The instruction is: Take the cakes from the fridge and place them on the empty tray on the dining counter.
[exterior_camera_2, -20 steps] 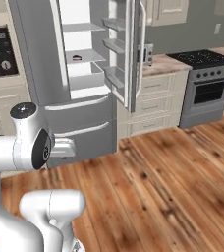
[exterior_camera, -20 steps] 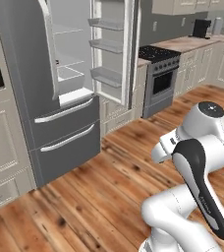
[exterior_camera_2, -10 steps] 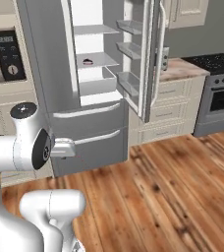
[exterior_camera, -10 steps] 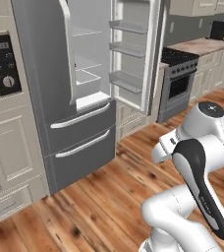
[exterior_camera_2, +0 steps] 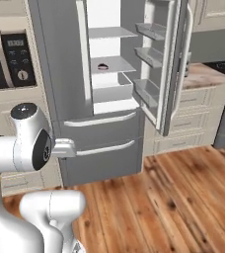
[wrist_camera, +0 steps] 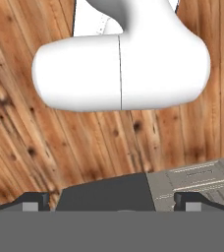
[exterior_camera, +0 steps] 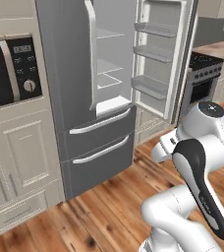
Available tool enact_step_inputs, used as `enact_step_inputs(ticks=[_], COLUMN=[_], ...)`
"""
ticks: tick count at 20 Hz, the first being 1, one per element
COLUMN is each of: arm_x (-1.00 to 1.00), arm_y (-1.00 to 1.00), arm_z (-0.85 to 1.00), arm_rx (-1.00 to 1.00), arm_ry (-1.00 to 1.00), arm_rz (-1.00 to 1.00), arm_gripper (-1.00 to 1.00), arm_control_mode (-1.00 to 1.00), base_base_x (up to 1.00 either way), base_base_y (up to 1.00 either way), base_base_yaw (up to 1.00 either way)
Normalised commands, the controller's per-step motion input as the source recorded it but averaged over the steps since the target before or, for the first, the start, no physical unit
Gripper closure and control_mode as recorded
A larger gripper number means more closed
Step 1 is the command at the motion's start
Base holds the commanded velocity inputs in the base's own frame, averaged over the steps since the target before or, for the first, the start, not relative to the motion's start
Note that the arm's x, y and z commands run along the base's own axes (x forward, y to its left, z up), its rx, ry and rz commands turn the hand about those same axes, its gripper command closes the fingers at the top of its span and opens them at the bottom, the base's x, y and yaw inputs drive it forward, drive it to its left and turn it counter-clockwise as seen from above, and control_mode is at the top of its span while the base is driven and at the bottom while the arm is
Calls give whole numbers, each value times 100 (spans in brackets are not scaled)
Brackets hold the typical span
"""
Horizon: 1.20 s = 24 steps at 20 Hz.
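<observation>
Right base view: the fridge (exterior_camera_2: 109,89) stands with its right door swung wide, a small dark cake (exterior_camera_2: 103,66) on a middle glass shelf. Bare wooden floor (exterior_camera_2: 183,197) lies before it. The end effector (wrist_camera: 112,199), fingertips spread wide, holds nothing.

The tall dark grey French-door fridge (exterior_camera_2: 80,99) is cut off at 12 o'clock in both base views. On its middle glass shelf a small dark thing (exterior_camera_2: 102,66) is too tiny to tell. The black oven panel (exterior_camera: 11,69) runs off at 9 o'clock. The steel range (exterior_camera: 202,74) is cropped at 3 o'clock.
</observation>
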Motion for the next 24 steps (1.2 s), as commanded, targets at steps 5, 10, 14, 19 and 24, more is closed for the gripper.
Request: enact_step_inputs(ticks=[5, 10, 14, 19, 24], arm_x=[0, 0, 0, 0, 0], arm_y=[0, 0, 0, 0, 0], arm_z=[0, 0, 0, 0, 0], arm_rx=[0, 0, 0, 0, 0], arm_ry=[0, 0, 0, 0, 0], arm_rz=[0, 0, 0, 0, 0], arm_gripper=[-100, -100, -100, -100, -100], arm_control_mode=[100, 100, 100, 100, 100], base_base_x=[60, 52, 54, 51, 51], base_base_y=[-2, -15, -29, -43, -30], base_base_yaw=[21, 22, 20, 18, 15])
